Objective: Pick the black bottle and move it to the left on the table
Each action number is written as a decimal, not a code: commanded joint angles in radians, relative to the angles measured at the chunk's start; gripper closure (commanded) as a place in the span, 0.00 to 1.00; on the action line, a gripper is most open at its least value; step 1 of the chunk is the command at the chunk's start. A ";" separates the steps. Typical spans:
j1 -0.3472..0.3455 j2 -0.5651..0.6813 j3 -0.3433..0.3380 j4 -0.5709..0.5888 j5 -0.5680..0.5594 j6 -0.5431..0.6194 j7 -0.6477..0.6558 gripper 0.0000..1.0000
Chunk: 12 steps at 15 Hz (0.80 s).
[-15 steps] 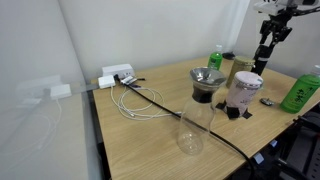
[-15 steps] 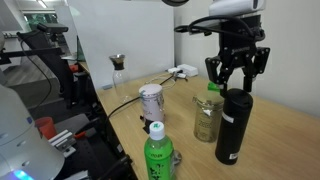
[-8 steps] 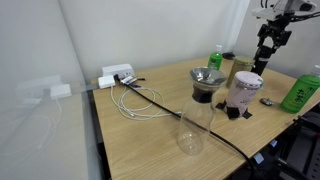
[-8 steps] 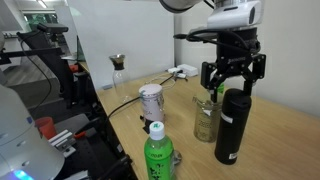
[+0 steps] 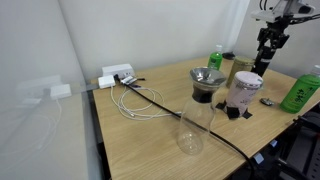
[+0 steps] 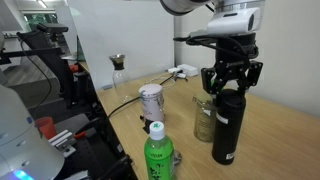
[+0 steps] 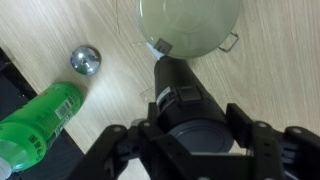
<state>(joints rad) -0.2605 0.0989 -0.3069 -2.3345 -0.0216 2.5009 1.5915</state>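
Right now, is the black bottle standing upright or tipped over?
Upright: in an exterior view the black bottle stands on its base on the table, its top inside the open pincer.

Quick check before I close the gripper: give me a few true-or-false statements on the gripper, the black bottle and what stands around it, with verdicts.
1. The gripper is open, with a finger on each side of the black bottle's top. True.
2. The black bottle lies on its side. False: it stands upright on the table.
3. A green bottle stands on the table near the black bottle. True.
4. The gripper holds the glass carafe. False: the carafe stands on the table, away from the gripper.
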 commanded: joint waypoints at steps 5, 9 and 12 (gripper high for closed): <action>-0.003 0.002 0.002 0.004 0.035 -0.031 -0.066 0.56; -0.004 0.006 0.002 0.005 0.046 -0.043 -0.102 0.56; -0.005 0.002 0.001 0.008 0.053 -0.050 -0.121 0.56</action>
<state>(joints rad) -0.2605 0.0987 -0.3069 -2.3322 -0.0035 2.4876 1.5198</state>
